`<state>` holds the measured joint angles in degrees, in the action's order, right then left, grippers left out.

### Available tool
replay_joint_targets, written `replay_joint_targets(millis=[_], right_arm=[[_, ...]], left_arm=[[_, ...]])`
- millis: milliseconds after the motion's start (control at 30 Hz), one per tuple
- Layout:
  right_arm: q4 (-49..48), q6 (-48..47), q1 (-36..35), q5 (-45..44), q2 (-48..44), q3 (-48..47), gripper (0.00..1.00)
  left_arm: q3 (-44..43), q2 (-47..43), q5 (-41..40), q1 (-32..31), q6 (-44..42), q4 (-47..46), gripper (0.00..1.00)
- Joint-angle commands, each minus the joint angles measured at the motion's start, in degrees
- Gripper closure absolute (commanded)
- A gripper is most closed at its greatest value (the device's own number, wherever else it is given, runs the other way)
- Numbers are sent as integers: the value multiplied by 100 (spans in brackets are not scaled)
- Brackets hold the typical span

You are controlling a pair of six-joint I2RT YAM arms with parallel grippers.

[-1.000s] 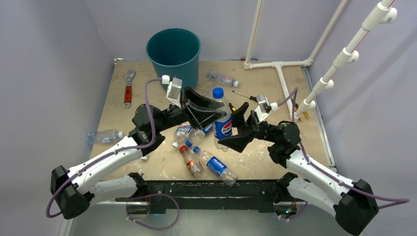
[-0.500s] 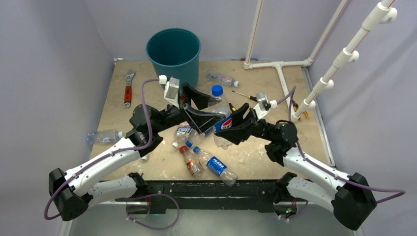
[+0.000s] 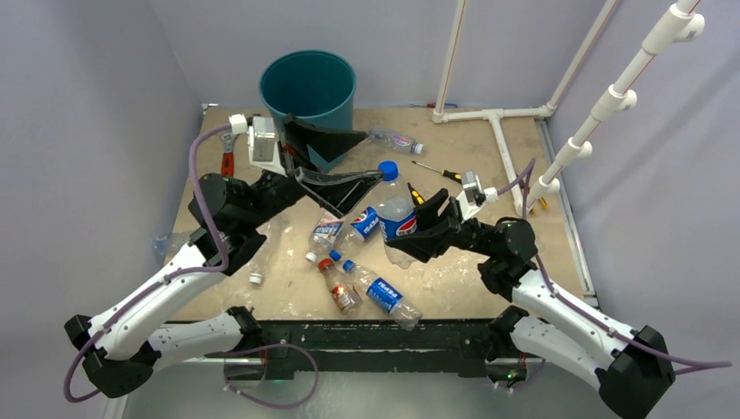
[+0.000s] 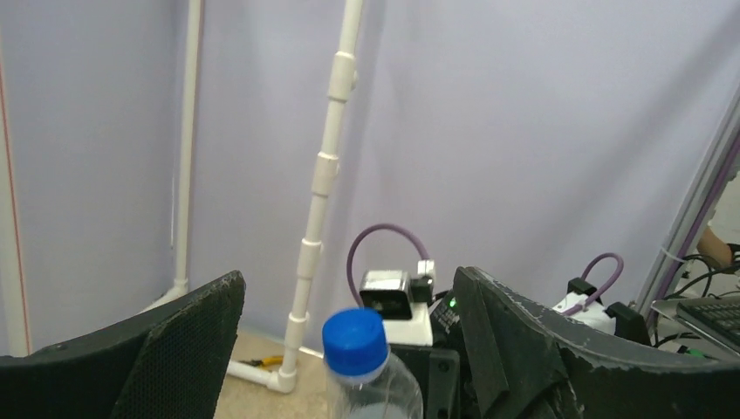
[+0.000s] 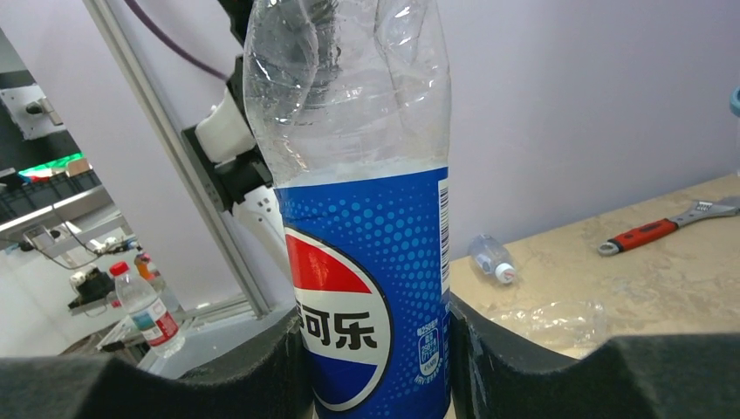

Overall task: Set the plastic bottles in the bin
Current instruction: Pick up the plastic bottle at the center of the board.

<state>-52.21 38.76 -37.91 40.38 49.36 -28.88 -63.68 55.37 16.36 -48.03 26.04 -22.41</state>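
Red-handled wrench (image 3: 226, 166) lies flat near the table's (image 3: 462, 279) left edge, a screwdriver (image 3: 434, 170) sits right of centre, and a white pipe frame (image 3: 497, 113) occupies the far-right corner.

Right hand (image 3: 417, 229) gripping Pepsi bottle (image 3: 394, 209) (blue cap), left hand (image 3: 345, 159) spread wide near teal bin (image 3: 295, 109)

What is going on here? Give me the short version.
The right arm has its jaws closed around a large clear plastic Pepsi bottle with a blue cap, holding it roughly upright near the middle of the beige table. The left arm has its jaws wide open and empty, just in front of the round teal-green plastic bin. Several smaller crushed clear plastic bottles lie on the table, not yet binned.
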Motion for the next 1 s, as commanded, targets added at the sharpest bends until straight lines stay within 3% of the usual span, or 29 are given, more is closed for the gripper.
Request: replay_joint_targets(millis=[0, 167, 467, 567, 833, 900, 967], right_arm=[[148, -266, -15, 153, -140, 44, 52], [389, -461, -10, 112, -207, 16, 53], [506, -689, -17, -139, -372, 71, 56], [591, -763, -14, -163, -392, 34, 56], [662, -886, -13, -265, -357, 67, 57], [701, -879, -14, -297, -357, 48, 50], [800, -879, -14, -321, -366, 1, 29]], left_arm=[[-606, 502, 578, -4, -133, 192, 13], [-837, 849, 1169, 2, 50, 323, 19], [-901, 942, 1227, -1, 243, 653, 32], [-893, 919, 1293, -2, 305, 599, 43], [-784, 862, 1411, -4, 411, 515, 87], [-794, 846, 1333, 2, 378, 641, 100], [-784, 802, 1180, 1, 303, 752, 100]])
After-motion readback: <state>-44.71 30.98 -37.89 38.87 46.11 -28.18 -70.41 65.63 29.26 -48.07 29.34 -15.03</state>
